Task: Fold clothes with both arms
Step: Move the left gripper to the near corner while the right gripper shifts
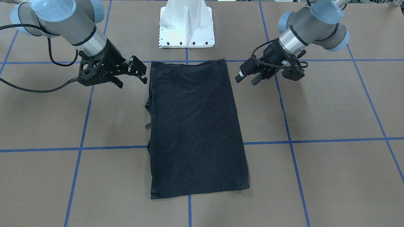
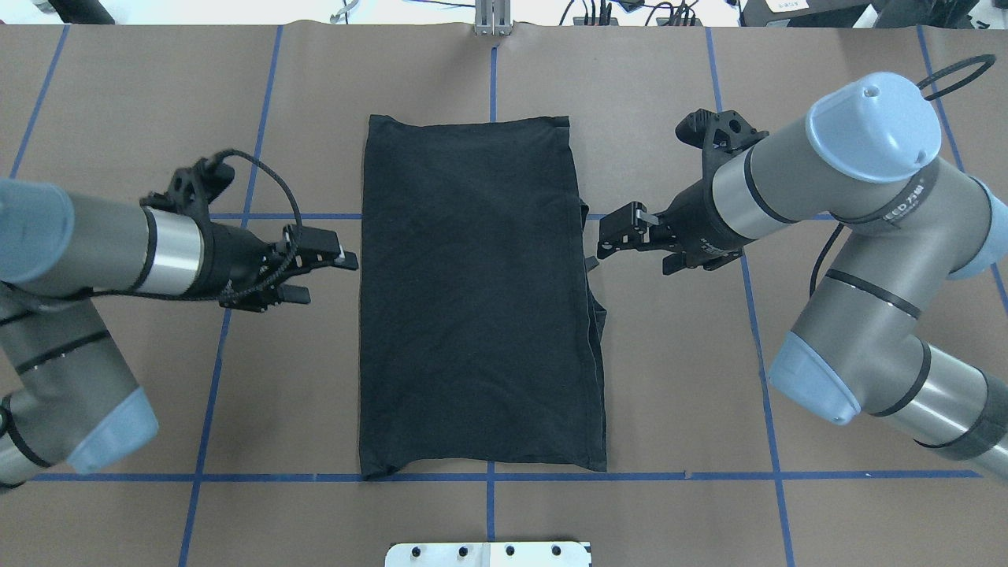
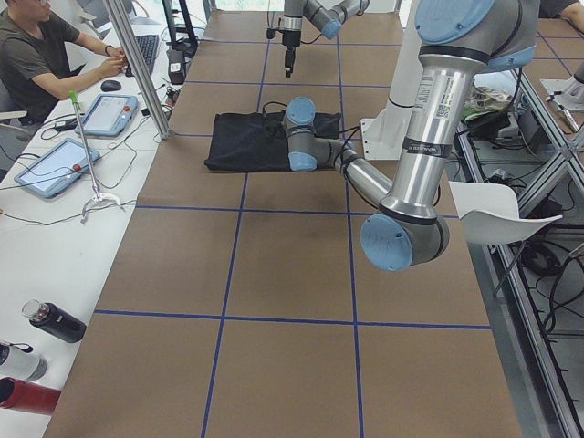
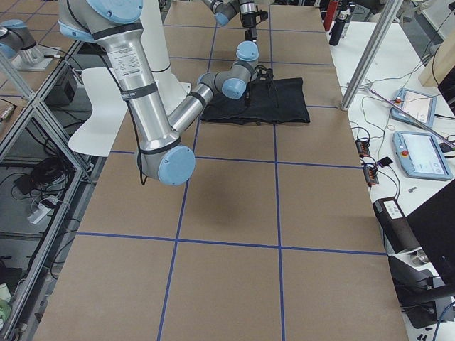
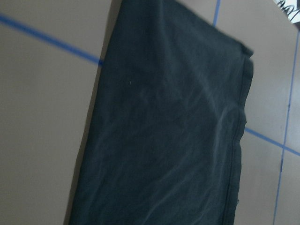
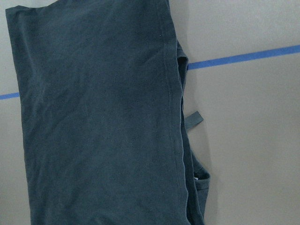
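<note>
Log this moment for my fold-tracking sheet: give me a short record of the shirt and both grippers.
shirt: black T-shirt, folded into a long rectangle, plain side up, flat on the table
loose fabric: bunched fabric pokes out along the shirt's edge on the robot's right
left gripper: open, empty, beside the shirt's left edge
right gripper: open, empty, beside the shirt's right edge
fold stage: sides folded in; not yet folded end to end
</note>
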Motion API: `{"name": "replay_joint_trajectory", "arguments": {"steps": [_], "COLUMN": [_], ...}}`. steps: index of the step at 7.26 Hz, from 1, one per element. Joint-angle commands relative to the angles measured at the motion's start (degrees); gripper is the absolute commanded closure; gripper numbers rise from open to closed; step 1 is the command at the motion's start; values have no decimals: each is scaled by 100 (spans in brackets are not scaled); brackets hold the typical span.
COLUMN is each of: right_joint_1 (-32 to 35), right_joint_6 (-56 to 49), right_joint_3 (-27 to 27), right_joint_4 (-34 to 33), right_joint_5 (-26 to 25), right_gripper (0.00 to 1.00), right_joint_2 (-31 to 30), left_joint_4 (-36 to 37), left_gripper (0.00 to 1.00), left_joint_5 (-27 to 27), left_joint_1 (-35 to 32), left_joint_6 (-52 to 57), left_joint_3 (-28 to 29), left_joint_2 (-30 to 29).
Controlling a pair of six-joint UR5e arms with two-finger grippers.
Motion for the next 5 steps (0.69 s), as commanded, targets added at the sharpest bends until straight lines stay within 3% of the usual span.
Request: {"name": "replay_joint_trajectory", "arguments": {"steps": [1, 2, 5], "right_joint_1": [-222, -354, -373], "right_joint_6": [301, 293, 301], "right_joint_3": [3, -49, -32], "right_joint_4": [643, 652, 652], "right_joint_5": [-64, -143, -153], "right_gripper": [0, 0, 0], "right_joint_2": [-354, -354, -346], "left_joint_4": [38, 221, 793], "left_gripper": [0, 0, 0], "left_joint_5": [811, 1153, 1481], "left_joint_1": [983, 1387, 2014], "left_joint_6": [-428, -456, -764], "left_joint_3": [-163, -164, -164], "left_joint_2": [292, 345, 241]}}
